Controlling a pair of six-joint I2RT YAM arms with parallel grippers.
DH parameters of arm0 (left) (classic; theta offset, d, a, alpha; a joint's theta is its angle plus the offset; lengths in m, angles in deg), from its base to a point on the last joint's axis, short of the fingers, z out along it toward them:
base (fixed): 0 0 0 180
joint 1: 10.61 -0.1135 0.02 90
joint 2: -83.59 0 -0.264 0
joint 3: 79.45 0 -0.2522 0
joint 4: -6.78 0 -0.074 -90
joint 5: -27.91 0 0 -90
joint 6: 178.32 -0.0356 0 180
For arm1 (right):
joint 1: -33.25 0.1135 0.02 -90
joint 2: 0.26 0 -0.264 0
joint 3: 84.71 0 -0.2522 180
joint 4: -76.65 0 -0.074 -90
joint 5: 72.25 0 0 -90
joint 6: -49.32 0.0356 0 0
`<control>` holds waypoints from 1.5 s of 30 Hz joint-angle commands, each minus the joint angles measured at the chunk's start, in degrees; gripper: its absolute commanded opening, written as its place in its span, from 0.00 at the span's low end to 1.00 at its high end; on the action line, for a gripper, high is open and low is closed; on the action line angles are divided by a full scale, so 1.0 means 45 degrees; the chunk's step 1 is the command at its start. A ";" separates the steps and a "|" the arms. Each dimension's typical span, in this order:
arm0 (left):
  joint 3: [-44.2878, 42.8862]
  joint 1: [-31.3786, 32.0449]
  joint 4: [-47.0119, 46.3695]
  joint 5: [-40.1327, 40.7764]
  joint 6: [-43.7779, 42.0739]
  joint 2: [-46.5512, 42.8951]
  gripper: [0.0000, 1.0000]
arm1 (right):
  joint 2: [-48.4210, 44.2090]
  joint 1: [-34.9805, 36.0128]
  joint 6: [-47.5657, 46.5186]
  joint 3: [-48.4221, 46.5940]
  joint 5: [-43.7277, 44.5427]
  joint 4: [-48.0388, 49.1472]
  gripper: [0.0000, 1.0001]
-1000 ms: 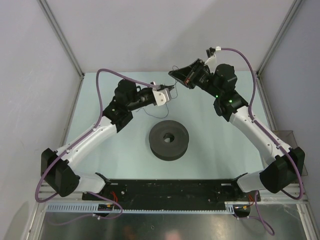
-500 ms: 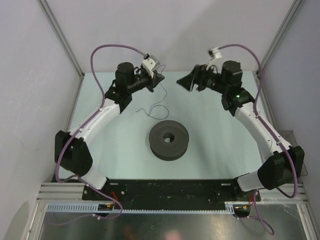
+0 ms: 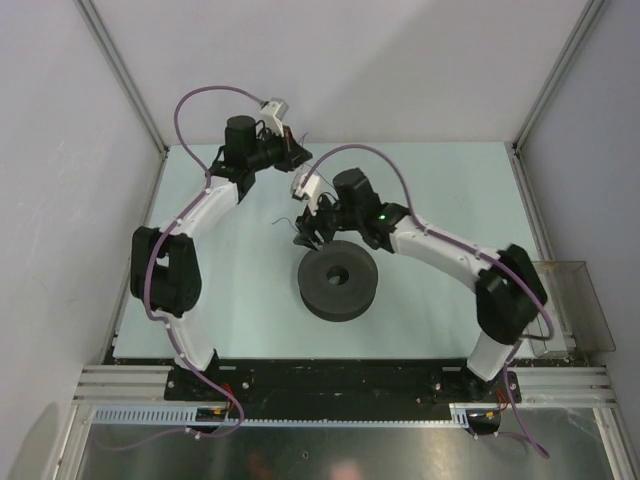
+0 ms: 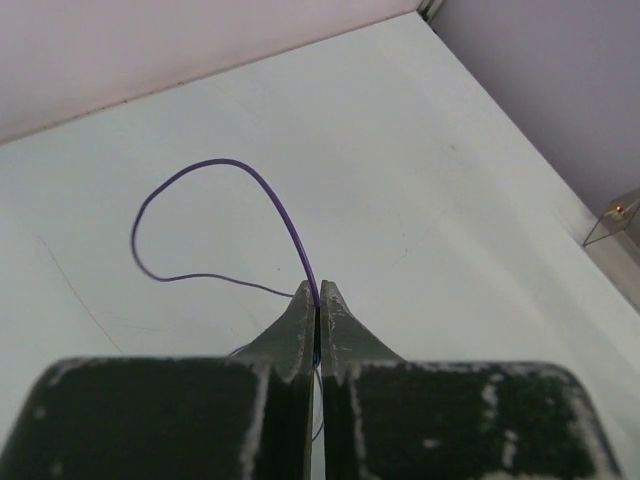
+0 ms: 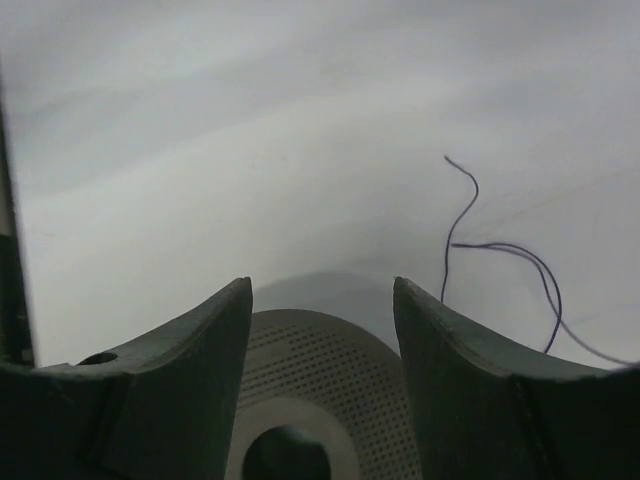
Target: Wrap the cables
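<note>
The cable is a very thin purple wire (image 4: pixel 262 184). My left gripper (image 4: pixel 318 291) is shut on it at the fingertips, and the wire loops out ahead over the table. In the top view my left gripper (image 3: pixel 290 143) is raised near the back wall. A faint stretch of the cable (image 3: pixel 284 221) shows over the table below it. My right gripper (image 3: pixel 308 234) is open and empty at the far left edge of the dark round spool (image 3: pixel 338 281). In the right wrist view the spool (image 5: pixel 330 380) lies between the open fingers (image 5: pixel 205 340), and the cable's loose end (image 5: pixel 462 215) curls to the right.
The pale table (image 3: pixel 440 200) is walled by grey panels on three sides. A clear plastic bin (image 3: pixel 572 300) stands at the right edge. A black rail (image 3: pixel 340 375) runs along the near edge by the arm bases.
My left gripper has pulled back and down toward the far wall with the cable. My right arm has swung from the back right to the spool's far left edge.
</note>
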 commanded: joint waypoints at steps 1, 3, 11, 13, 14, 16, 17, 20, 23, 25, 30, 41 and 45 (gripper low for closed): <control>-0.0880 -0.0299 -0.0340 -0.0732 0.1547 0.0544 0.00 | 0.1415 0.0084 -0.0712 -0.0160 0.1471 0.2432 0.63; -0.0875 -0.0442 -0.0316 -0.0823 0.1872 0.0792 0.00 | 0.2059 0.0059 -0.0458 -0.0159 0.1779 0.3449 0.63; -0.0806 -0.0983 -0.0288 -0.1556 0.2453 0.1838 0.00 | 0.4908 -0.0020 0.0724 -0.1397 0.1827 0.5488 0.66; -0.0832 -0.1077 -0.0298 -0.1654 0.2508 0.1999 0.00 | 0.5837 -0.0041 0.0990 -0.2240 0.2024 0.5190 0.67; -0.0846 -0.1109 -0.0303 -0.1706 0.2518 0.2056 0.00 | 0.6272 -0.0057 0.1122 -0.2674 0.2155 0.4974 0.67; -0.0866 -0.1143 -0.0316 -0.1774 0.2500 0.2137 0.00 | 0.6960 -0.0059 0.1172 -0.3268 0.2565 0.4749 0.67; -0.0863 -0.1152 -0.0322 -0.1805 0.2484 0.2163 0.00 | 0.7214 -0.0047 0.1086 -0.3442 0.2767 0.4754 0.68; -0.0836 -0.1159 -0.0344 -0.1837 0.2360 0.2199 0.00 | 0.7911 -0.0077 0.0879 -0.4131 0.3173 0.4343 0.68; -0.0801 -0.1212 -0.0378 -0.1817 0.2284 0.2242 0.00 | 0.8496 -0.0149 0.0824 -0.4771 0.3546 0.3952 0.69; -0.0816 -0.1271 -0.0408 -0.1841 0.2285 0.2325 0.00 | 0.8775 -0.0190 0.0863 -0.5223 0.3709 0.3629 0.69; -0.0914 -0.1328 -0.0471 -0.1935 0.2248 0.2512 0.00 | 0.9179 -0.0259 0.0860 -0.5926 0.4190 0.3117 0.70; -0.1306 -0.1383 -0.0548 -0.1925 0.2484 0.2823 0.00 | 1.0496 -0.0426 0.1450 -0.8289 0.4934 -0.0560 0.65; -0.1342 -0.1406 -0.0561 -0.1929 0.2647 0.2889 0.00 | 1.1092 -0.0437 0.1341 -0.9386 0.5043 -0.1577 0.53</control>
